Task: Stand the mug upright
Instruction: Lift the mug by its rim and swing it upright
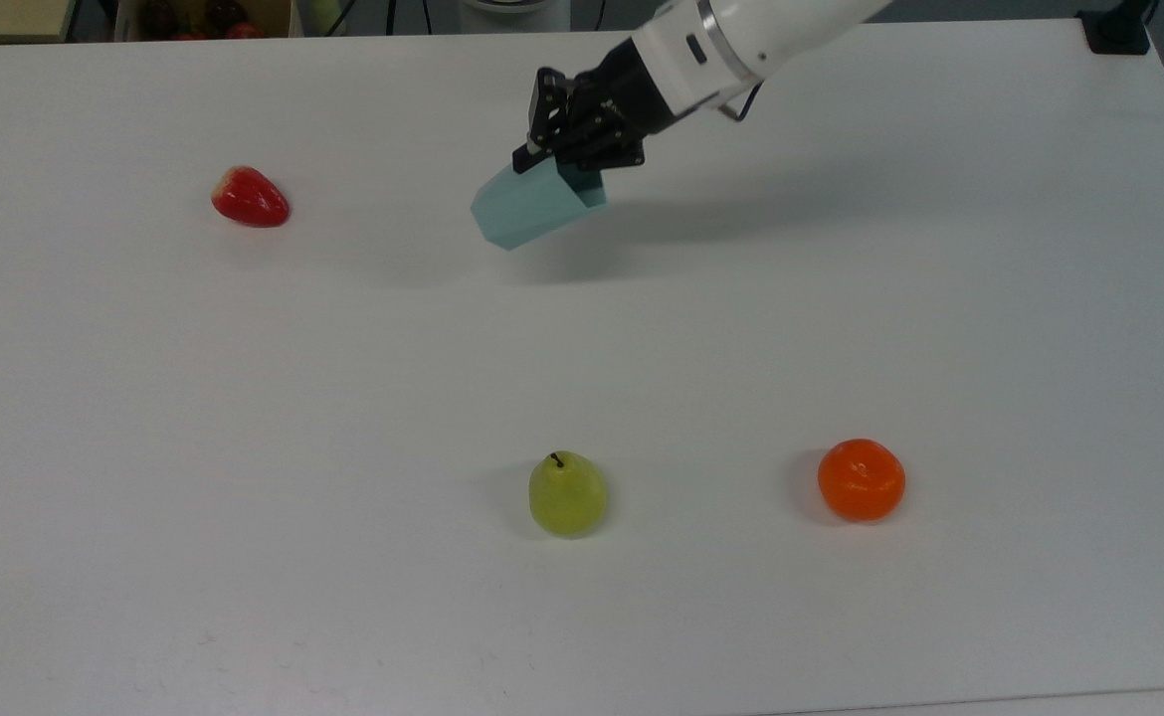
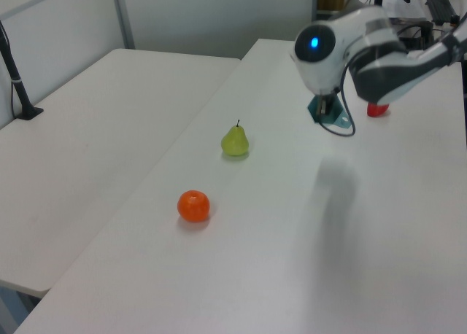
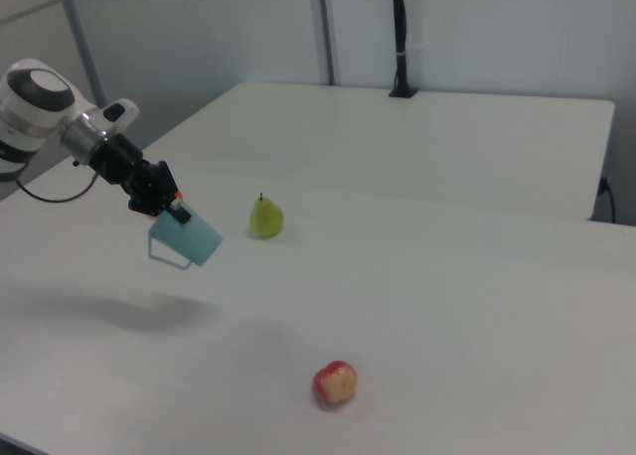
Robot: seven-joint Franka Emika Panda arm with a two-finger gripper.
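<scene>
The mug (image 1: 532,207) is a pale blue-teal faceted cup, held in the air above the white table and tilted, its narrower base pointing toward the top view's lower left. My gripper (image 1: 567,164) is shut on its rim, one finger inside and one outside. In the right view the mug (image 3: 186,238) hangs slanted below the gripper (image 3: 171,212), well clear of its shadow on the table. In the left view a bit of the mug (image 2: 332,115) peeks out under the arm's wrist.
A red apple (image 1: 250,197) lies at the top view's left. A green pear (image 1: 567,494) and an orange (image 1: 861,479) sit near the front edge. A black post base (image 1: 1119,30) stands at the far right corner.
</scene>
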